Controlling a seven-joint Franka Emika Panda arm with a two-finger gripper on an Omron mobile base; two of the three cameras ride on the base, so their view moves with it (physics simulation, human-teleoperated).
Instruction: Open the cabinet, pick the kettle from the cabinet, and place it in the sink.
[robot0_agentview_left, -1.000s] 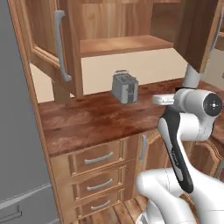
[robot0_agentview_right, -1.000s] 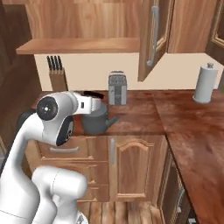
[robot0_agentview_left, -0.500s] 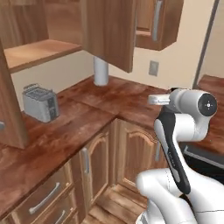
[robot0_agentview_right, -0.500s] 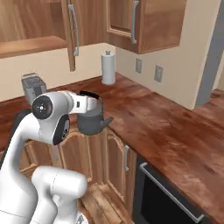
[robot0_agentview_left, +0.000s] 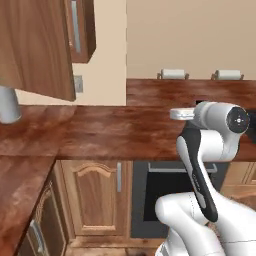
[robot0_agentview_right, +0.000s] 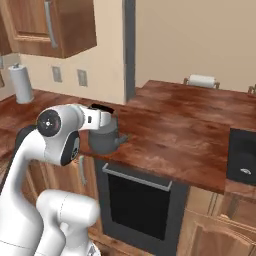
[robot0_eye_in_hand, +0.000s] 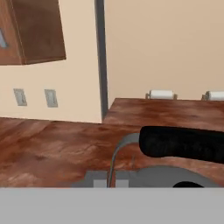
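My gripper (robot0_agentview_right: 102, 110) is shut on the black arched handle of the dark grey kettle (robot0_agentview_right: 104, 141), which hangs just above the front edge of the reddish-brown countertop (robot0_agentview_right: 175, 125). The hand view looks down over that handle (robot0_eye_in_hand: 183, 142) and the top of the kettle's body (robot0_eye_in_hand: 162, 176). In the left base view my own arm hides the kettle. A black basin that looks like the sink (robot0_agentview_right: 243, 154) is set into the counter at the right edge, partly cut off. The brown wall cabinet (robot0_agentview_right: 55, 25) hangs upper left, and an open door of it (robot0_agentview_left: 35, 50) juts out.
A black appliance front (robot0_agentview_right: 135, 200) sits under the counter below the kettle. An upright paper towel roll (robot0_agentview_right: 20, 82) stands in the left corner. A white roll (robot0_agentview_right: 202, 80) lies at the counter's far edge. Wall outlets (robot0_agentview_right: 69, 76) and a grey post (robot0_agentview_right: 129, 50) stand behind.
The whole picture has swung sideways as the base turned, from the toaster and open cabinet to this counter. The kettle has stayed hanging in the shut gripper.
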